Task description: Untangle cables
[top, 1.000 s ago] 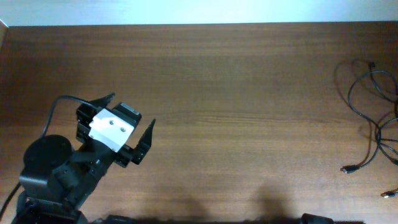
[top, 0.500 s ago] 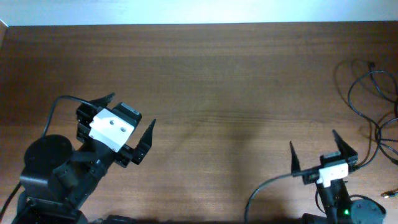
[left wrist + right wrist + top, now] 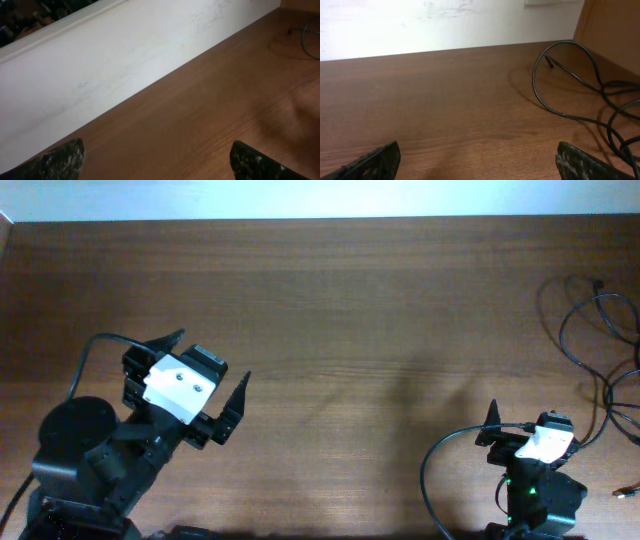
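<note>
**Overhead:** The left gripper (image 3: 212, 355) is held high over the wooden table (image 3: 330, 300) with its two fingers spread wide and nothing between them. The cables (image 3: 606, 405) lie well away on its right, across the tabletop. They sprawl in loose black loops just right of the right gripper (image 3: 522, 425) and run beyond it toward the table's far edge. One metal-tipped plug end (image 3: 626, 493) rests to the right of that gripper, apart from it.

**Left wrist:** The left gripper (image 3: 157, 162) shows both fingertips (image 3: 60, 160) at the frame's bottom corners, far apart and holding nothing. A short curve of cable (image 3: 307, 37) is visible far ahead on its right, near the pale wall (image 3: 100, 65).

**Right wrist:** The right gripper (image 3: 480, 162) is likewise spread, with bare wood between its fingertips (image 3: 585, 162). The cables (image 3: 572, 75) lie ahead and to its right, one large loop crossing other strands, untouched by either finger.
</note>
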`<state>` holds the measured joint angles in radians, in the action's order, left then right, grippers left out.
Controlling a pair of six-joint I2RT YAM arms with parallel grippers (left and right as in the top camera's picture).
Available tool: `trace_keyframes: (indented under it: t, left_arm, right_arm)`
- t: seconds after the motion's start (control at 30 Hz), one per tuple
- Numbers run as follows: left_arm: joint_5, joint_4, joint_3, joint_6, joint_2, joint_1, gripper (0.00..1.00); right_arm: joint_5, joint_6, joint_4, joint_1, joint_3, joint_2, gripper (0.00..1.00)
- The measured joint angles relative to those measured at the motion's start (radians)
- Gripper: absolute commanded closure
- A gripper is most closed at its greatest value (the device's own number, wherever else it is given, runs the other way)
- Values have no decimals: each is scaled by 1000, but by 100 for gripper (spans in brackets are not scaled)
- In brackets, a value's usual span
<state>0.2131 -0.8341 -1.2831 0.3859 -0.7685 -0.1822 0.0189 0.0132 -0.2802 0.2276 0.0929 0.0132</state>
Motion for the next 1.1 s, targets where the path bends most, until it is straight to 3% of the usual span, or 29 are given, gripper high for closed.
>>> trace_keyframes:
  t: [0.2,0.47,0.63,0.67,0.9,1.0,1.1]
  left_arm:
    - [0,-17,0,0,0,0,6]
    - [0,-8,0,0,0,0,6]
    - [0,-6,0,0,0,0,6]
    - [0,-5,0,0,0,0,1]
    - [5,24,0,-28,-47,0,1]
    - [221,50,2,-82,-171,-11,1]
    - [301,52,4,-122,-212,-39,1]
  right_arm:
    - [-12,84,0,0,0,11,1]
    - [-15,92,0,-3,0,3,1]
    - [-28,93,0,-196,0,3,1]
    - [-26,92,0,-233,0,3,1]
    - [-26,93,0,-249,0,2,1]
    - [-27,93,0,-249,0,2,1]
    - [-26,92,0,-249,0,2,1]
